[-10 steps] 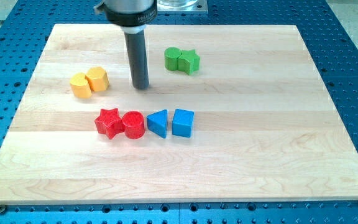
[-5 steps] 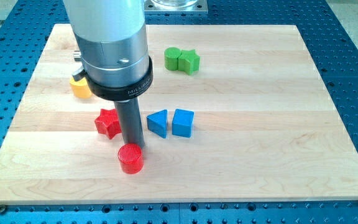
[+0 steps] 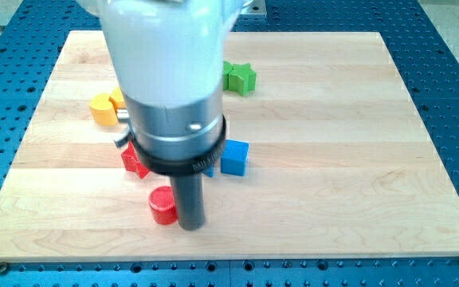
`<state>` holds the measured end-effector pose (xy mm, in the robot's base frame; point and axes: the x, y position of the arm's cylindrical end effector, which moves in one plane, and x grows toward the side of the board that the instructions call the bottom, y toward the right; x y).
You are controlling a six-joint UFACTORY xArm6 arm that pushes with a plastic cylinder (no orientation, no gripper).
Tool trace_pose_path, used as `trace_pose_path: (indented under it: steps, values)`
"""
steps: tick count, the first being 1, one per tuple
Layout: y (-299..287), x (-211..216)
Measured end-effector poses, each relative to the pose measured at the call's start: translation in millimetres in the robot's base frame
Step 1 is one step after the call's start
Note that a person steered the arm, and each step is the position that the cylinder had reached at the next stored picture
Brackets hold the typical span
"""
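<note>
Pincer there is none on this arm, so nothing opens or holds; my tip (image 3: 191,226) sits low on the wooden surface (image 3: 333,175), touching the red cylinder (image 3: 162,206) just to the view's left. That cylinder is short, ribbed, upright, partly hidden behind the rod.

Landmark: red cylinder (image 3: 162,206), low on the bench (image 3: 357,159). Just right of it, touching or nearly so, my tip (image 3: 191,226). Above it, red star (image 3: 134,160). Up and right, blue cube (image 3: 234,157). Far above, yellow blocks (image 3: 103,108); further right there, green star (image 3: 240,77).
</note>
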<state>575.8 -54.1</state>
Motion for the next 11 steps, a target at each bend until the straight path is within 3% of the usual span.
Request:
trace_pose_path:
  steps: [2, 5, 6, 7, 9, 11]
  values:
    - [-49, -33]
    - [-19, -21]
    - [-14, -78]
    - [-17, -106]
    - [-76, -100]
    - [-71, -77]
